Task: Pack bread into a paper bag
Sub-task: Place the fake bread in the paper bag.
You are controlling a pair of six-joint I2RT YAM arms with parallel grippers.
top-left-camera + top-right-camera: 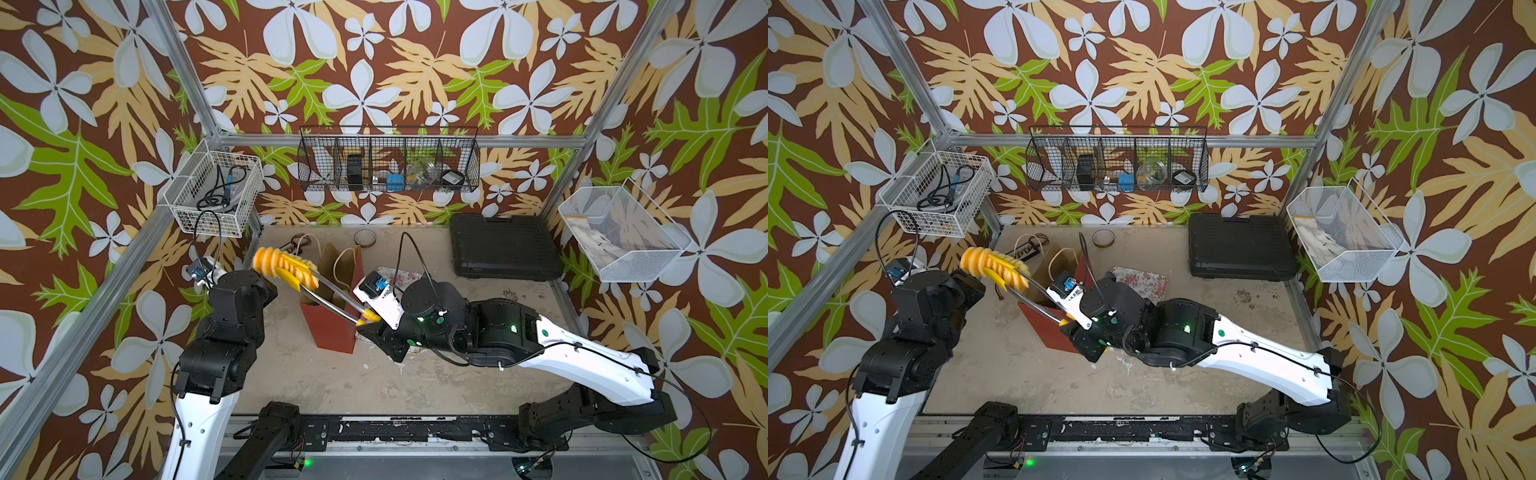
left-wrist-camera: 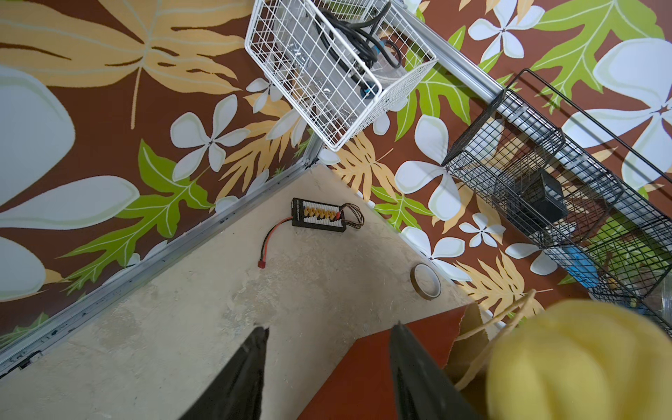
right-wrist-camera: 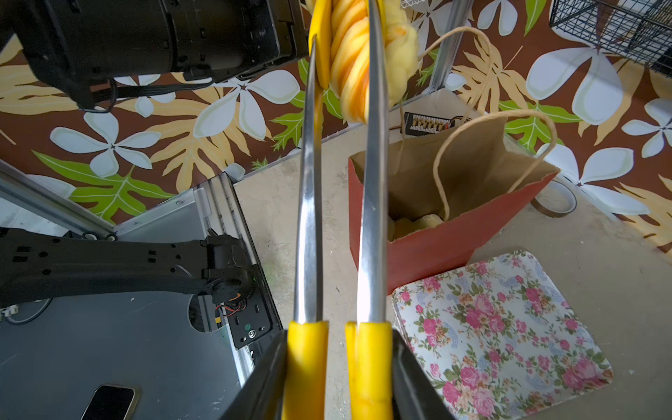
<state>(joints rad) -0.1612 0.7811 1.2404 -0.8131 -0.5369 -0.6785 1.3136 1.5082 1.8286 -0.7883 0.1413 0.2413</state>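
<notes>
Robot lab cell: aluminium frame point(image 1: 528, 142), wire basket point(image 1: 388, 160), tool case point(image 1: 505, 247).

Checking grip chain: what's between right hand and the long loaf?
The yellow-handled tongs: right hand shut on the handles, steel arms reaching the loaf pinched at their tips. Right wrist view shows it.

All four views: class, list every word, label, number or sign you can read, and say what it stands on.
No text in any view can be read.
Label on the dark flat item in the black wire basket: too small to read.
Pale print on the base rail: blurred, unreadable.
</notes>
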